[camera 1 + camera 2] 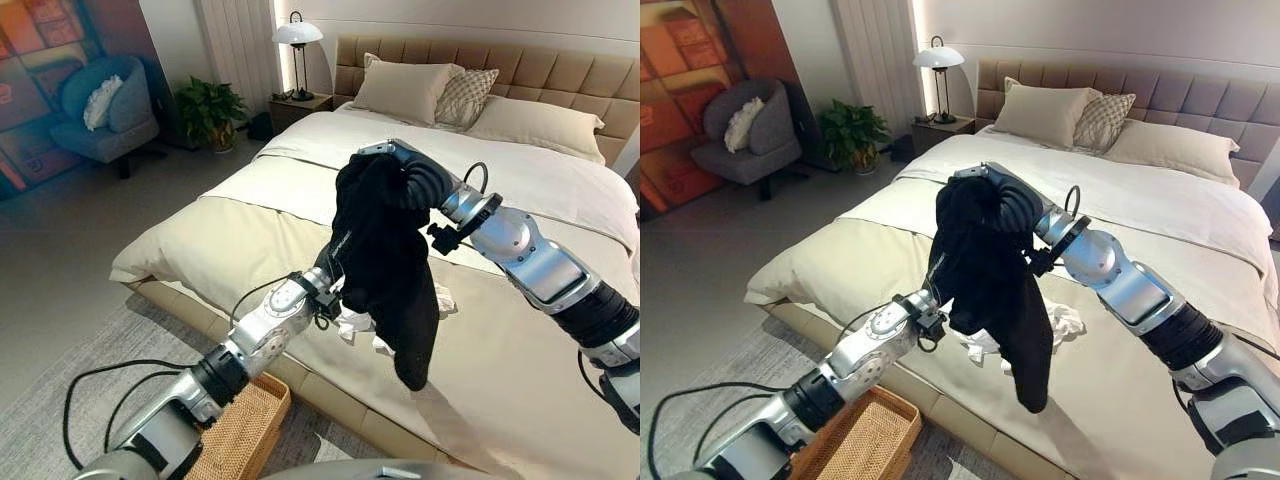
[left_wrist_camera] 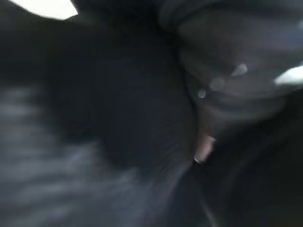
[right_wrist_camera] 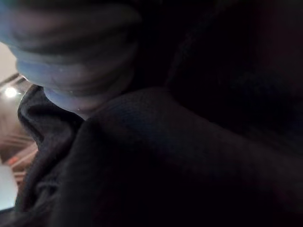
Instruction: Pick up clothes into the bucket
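Note:
A black garment [image 1: 385,270] hangs in the air over the bed's near side. It drapes from my right hand [image 1: 425,182], which is raised above the mattress and shut on the cloth's top. My left hand [image 1: 326,270] reaches up from the lower left into the garment's left side, and the cloth hides its fingers. Black fabric [image 2: 123,123] lies right against the left wrist camera, and dark cloth [image 3: 180,161] also lies against the right one. A crumpled white cloth [image 1: 1065,322] lies on the bed under the garment. The wicker bucket [image 1: 245,430] stands on the floor by the bed's edge, below my left arm.
The wide beige bed [image 1: 200,250] has pillows [image 1: 405,90] at a padded headboard. A nightstand with a lamp [image 1: 297,35], a potted plant [image 1: 208,108] and a grey armchair [image 1: 105,115] stand at the far left. A grey rug [image 1: 90,350] lies by the bed.

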